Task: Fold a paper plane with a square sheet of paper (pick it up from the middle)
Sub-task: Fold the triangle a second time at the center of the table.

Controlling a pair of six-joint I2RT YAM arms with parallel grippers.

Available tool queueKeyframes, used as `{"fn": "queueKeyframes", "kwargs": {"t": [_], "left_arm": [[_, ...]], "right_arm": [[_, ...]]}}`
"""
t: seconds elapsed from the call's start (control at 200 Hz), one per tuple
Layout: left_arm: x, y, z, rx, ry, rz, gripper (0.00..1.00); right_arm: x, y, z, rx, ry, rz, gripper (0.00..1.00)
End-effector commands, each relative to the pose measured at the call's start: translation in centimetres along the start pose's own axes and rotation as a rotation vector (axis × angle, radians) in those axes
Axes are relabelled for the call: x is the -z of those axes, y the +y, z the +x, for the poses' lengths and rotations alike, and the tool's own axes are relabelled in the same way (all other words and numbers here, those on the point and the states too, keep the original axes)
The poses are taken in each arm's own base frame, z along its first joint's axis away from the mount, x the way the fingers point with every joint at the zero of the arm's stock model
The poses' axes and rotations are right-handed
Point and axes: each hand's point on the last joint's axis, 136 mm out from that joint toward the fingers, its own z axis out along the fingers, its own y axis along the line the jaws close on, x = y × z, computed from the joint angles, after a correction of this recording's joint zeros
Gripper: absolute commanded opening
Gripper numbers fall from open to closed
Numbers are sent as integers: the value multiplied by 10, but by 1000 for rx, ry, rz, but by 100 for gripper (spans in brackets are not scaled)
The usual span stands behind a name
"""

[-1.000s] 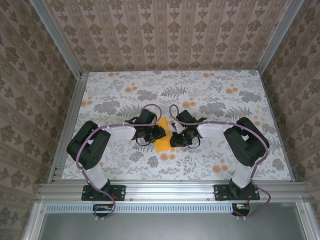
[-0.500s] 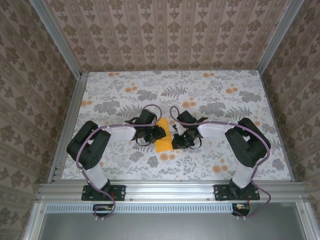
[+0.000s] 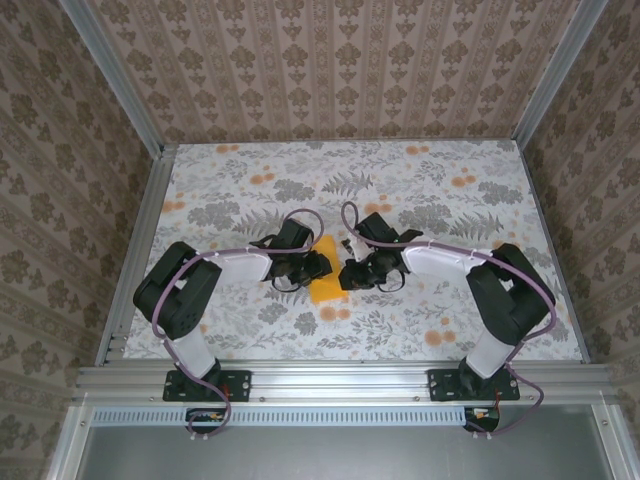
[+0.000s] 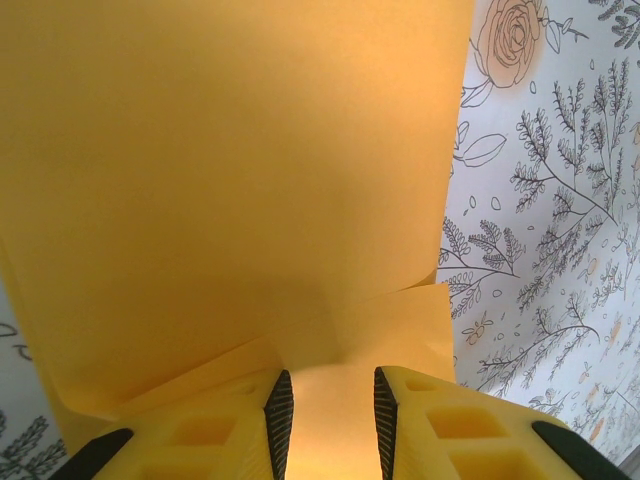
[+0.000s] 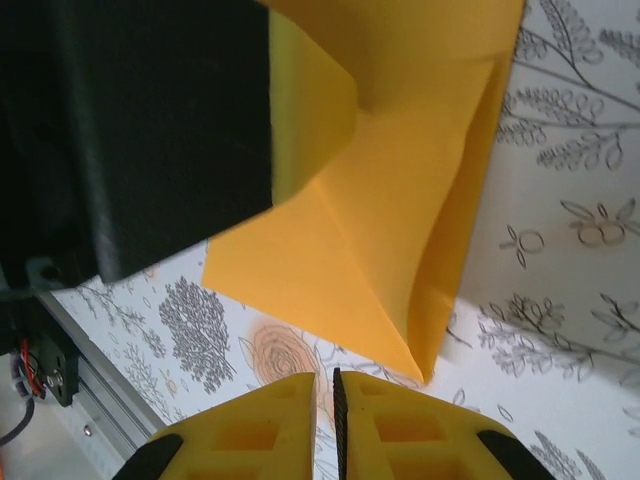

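Observation:
The square sheet of paper [image 3: 325, 284] lies partly folded on the floral table between both arms, bright orange-yellow. In the left wrist view the paper [image 4: 230, 180] rises as a curved flap in front of my left gripper [image 4: 327, 420], whose jaws stand apart with paper showing across the gap. My left gripper [image 3: 317, 266] sits on the sheet's left side. In the right wrist view the paper [image 5: 390, 230] shows a diagonal crease and a turned-up right edge. My right gripper [image 5: 332, 390] is nearly closed, empty, just short of the sheet's near corner. My right gripper [image 3: 348, 277] is moving, raised above the table, by the sheet's right edge.
The floral table [image 3: 420, 200] stretches behind and to both sides of the arms. Patterned walls and aluminium posts [image 3: 140, 130] fence it in, and a metal rail [image 3: 340, 378] runs along the near edge. The left gripper's black body [image 5: 140, 130] looms close by the right fingers.
The right arm's elbow has swung outward to the right and its gripper has edged slightly toward the paper. The left arm and the sheet stay put.

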Motion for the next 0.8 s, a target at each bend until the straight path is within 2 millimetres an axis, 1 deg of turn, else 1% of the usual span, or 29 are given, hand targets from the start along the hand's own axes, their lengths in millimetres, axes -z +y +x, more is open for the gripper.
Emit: {"fn": "queueKeyframes", "kwargs": {"t": [0.0,0.105,0.32,0.56,0.795], "left_arm": [[-1,18,5,24,4,-59,32],[-1,17,5,26,4,-58,32],[-1,16,4,22,2,-53,32],[1,14,3,19,-1,-50,32],[2,9,0,10,-8,-40,32]], "right_arm": [[-10,8,-7,-10,18,-25,15],[-18,7,-7,-12,36,-11,15],[-30,-14,-3,-38,54,63,14],[-33,-31,5,-73,69,100,14],[-36,-42,20,-92,106,123,14]]}}
